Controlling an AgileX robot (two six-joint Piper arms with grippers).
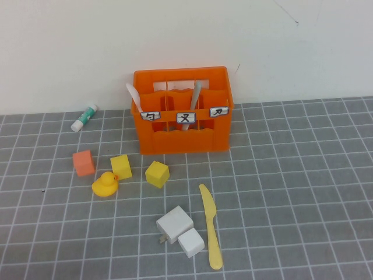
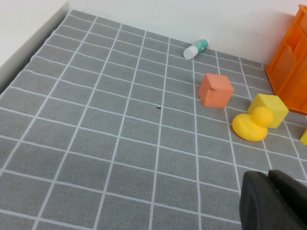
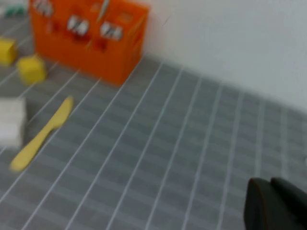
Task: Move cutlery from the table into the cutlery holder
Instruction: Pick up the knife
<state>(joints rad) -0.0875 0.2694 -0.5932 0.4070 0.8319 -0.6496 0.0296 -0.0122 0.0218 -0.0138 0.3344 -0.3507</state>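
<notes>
The orange cutlery holder [image 1: 183, 131] stands at the back of the grey gridded table [image 1: 291, 175]. A pale pink spoon [image 1: 133, 96] stands in its left compartment and a grey fork [image 1: 194, 99] in its middle one. The pale yellow knife [image 1: 210, 224] lies flat on the table in front, next to the white charger blocks. In the right wrist view the knife [image 3: 42, 134] and holder [image 3: 86, 40] lie far from my right gripper [image 3: 273, 206], which is shut and empty. My left gripper [image 2: 271, 201] is shut and empty over bare table. Neither arm shows in the high view.
A glue stick [image 1: 85, 117] lies by the wall at the left. An orange cube [image 1: 84, 163], two yellow cubes [image 1: 121, 167] [image 1: 157, 174] and a yellow duck [image 1: 105, 185] sit left of the knife. Two white charger blocks [image 1: 175, 224] [image 1: 191, 242] lie beside it.
</notes>
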